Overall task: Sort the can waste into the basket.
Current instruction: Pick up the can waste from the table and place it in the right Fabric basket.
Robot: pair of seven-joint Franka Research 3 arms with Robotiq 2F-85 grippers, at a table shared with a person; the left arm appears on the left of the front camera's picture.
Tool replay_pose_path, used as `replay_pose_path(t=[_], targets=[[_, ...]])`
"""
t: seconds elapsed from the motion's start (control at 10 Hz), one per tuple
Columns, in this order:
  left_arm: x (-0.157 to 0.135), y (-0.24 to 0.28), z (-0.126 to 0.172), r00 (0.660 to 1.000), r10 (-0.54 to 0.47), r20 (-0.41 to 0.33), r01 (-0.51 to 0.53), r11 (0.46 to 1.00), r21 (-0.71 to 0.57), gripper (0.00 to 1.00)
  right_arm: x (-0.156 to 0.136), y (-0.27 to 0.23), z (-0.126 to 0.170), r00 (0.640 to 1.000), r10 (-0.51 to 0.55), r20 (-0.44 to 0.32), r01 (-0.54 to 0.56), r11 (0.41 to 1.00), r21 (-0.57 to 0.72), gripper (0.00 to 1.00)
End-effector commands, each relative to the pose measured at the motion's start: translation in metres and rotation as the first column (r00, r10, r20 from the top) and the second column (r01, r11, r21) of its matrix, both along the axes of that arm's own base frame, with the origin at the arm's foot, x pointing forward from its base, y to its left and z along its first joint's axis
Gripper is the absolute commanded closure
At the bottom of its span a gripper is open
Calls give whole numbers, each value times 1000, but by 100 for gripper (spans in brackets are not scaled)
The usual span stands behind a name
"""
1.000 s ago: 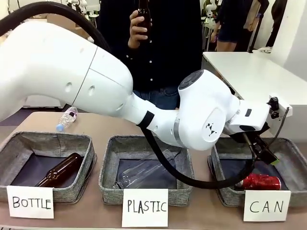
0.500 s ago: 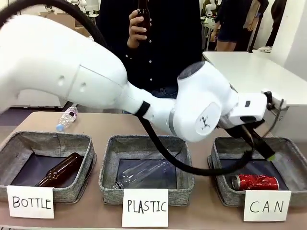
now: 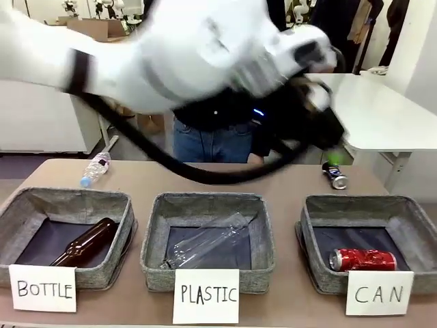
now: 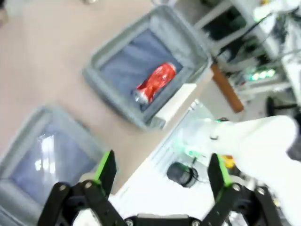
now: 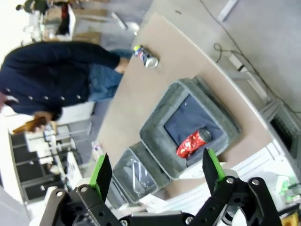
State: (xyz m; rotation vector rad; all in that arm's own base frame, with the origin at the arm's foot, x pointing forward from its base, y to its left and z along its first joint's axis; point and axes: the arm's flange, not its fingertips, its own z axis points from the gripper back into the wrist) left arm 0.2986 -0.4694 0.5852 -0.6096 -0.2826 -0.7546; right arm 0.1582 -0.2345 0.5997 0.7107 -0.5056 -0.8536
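The red can [image 3: 364,260] lies on its side on the dark floor of the basket [image 3: 355,203] with the "CAN" card, at the front right. The dark blue-black can [image 3: 334,176] lies on the table just behind that basket. My left gripper [image 3: 330,149] hangs blurred above the dark can; in its wrist view the left gripper [image 4: 161,169] is open and empty, high over the red can [image 4: 155,82] and the basket [image 4: 101,77]. My right gripper [image 5: 156,168] is open and empty, far above the basket [image 5: 207,94], red can [image 5: 194,142] and dark can [image 5: 146,56].
The "BOTTLE" bin [image 3: 68,199] holds a brown bottle [image 3: 85,242]. The "PLASTIC" bin [image 3: 208,202] holds a clear bottle [image 3: 205,246]. Another clear bottle [image 3: 94,169] lies at the table's far left. A person [image 5: 56,70] stands at the far side holding a brown bottle [image 5: 28,125].
My left arm has swung up and back out of the CAN basket. The red can stays inside. The dark can behind the basket has come into sight.
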Motion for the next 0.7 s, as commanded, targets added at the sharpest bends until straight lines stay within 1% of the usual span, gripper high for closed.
replay_pose_path(t=[0.0,0.1,0.2,0.3,0.4,0.5,0.6], targets=[[-20,109,9,987,144,-70,-145,989,-18,0,34,51,-6,996,90,9,-90,996,14,0],[-22,164,19,964,240,-117,-249,966,-71,0,56,85,-11,988,151,17,-151,988,31,0],[-17,220,25,927,334,-170,-357,925,-130,0,73,121,-18,975,219,30,-221,974,58,0],[-13,275,25,883,391,-258,-444,875,-192,0,87,158,-26,957,289,29,-291,951,103,0],[-13,324,22,855,377,-357,-483,830,-279,0,98,192,-33,940,340,19,-337,922,188,0],[-16,371,14,827,331,-454,-516,768,-379,0,109,222,-39,927,375,7,-361,887,289,0],[-21,410,8,818,274,-506,-532,693,-486,0,118,239,-43,918,396,-14,-356,840,410,0]])
